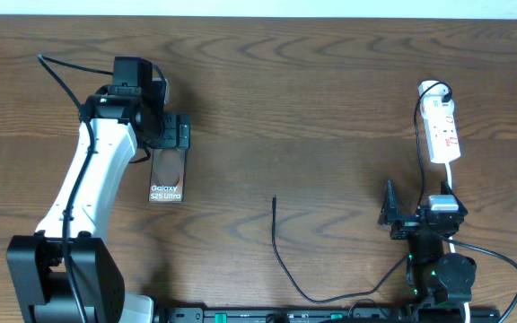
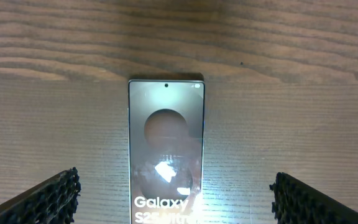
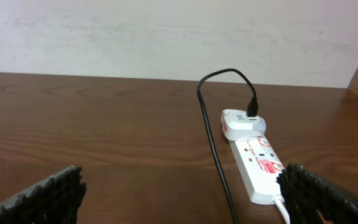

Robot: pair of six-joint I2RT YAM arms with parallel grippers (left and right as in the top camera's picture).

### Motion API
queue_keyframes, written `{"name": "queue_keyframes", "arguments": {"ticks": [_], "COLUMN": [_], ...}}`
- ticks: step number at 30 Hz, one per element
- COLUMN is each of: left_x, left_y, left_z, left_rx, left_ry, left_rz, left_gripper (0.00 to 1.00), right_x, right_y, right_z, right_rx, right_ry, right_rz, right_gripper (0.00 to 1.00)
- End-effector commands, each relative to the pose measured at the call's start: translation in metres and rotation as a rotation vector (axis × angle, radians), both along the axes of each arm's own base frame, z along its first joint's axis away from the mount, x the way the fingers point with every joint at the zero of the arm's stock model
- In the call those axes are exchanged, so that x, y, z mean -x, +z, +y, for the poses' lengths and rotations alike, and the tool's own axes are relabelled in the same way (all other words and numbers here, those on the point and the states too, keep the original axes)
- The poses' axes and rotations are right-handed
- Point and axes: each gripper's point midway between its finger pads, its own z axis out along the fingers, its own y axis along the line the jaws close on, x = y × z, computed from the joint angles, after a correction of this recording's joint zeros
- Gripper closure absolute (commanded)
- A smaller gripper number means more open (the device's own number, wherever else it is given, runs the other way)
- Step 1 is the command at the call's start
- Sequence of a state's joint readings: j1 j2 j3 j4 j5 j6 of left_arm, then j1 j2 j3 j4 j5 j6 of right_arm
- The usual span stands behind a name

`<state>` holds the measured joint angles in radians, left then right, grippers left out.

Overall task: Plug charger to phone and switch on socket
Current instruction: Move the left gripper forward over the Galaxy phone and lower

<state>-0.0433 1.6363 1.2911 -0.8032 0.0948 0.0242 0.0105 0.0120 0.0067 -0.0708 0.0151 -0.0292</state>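
- Hovering over the phone (image 2: 166, 143), the left gripper (image 2: 174, 183) has its jaws spread wide; in the left wrist view one finger (image 2: 51, 196) sits at the lower left corner and the other at the lower right, both clear of the phone's edges with bare wood between.
- From overhead the phone (image 1: 166, 177) lies flat on the table (image 1: 330, 108), left of centre, its long sides running up and down the frame. The end with the white "Galaxy" lettering points to the bottom of the frame and the other end reaches under the left gripper.
- The charger cable (image 1: 275, 224) lies loose on the wood just right of centre. Its thin tip points to the top of the frame, well apart from the phone, and the cable curves down and away to the lower right.
- The power strip (image 1: 443, 135) lies at the right side of the overhead view, with a white adapter (image 3: 241, 122) plugged in at its far end and a black cable rising out of that adapter.
- The right gripper (image 3: 182, 173) sits below the power strip in the overhead view, jaws wide apart and holding nothing; in the right wrist view the power strip (image 3: 260, 165) lies ahead, toward the right finger.
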Motion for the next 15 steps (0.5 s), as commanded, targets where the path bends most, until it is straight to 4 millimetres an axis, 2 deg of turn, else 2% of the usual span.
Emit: {"name": "queue_keyframes", "arguments": {"ticks": [1, 7, 15], "left_x": [-0.001, 0.011, 0.013], "left_y": [-0.002, -0.018, -0.033], "left_z": [0.0, 0.0, 0.0], "left_rx": [-0.003, -0.005, -0.005], "left_ry": [-0.002, -0.003, -0.003], "left_rz": [0.006, 0.049, 0.046], "left_gripper": [0.03, 0.03, 0.03], "right_x": [0.0, 0.0, 0.0], "right_y": [0.0, 0.0, 0.0], "right_z": [-0.001, -0.001, -0.001], "right_rx": [-0.013, -0.013, -0.013], "right_ry": [-0.007, -0.007, -0.007], "right_rz": [0.0, 0.0, -0.001], "right_gripper": [0.01, 0.01, 0.01]}}
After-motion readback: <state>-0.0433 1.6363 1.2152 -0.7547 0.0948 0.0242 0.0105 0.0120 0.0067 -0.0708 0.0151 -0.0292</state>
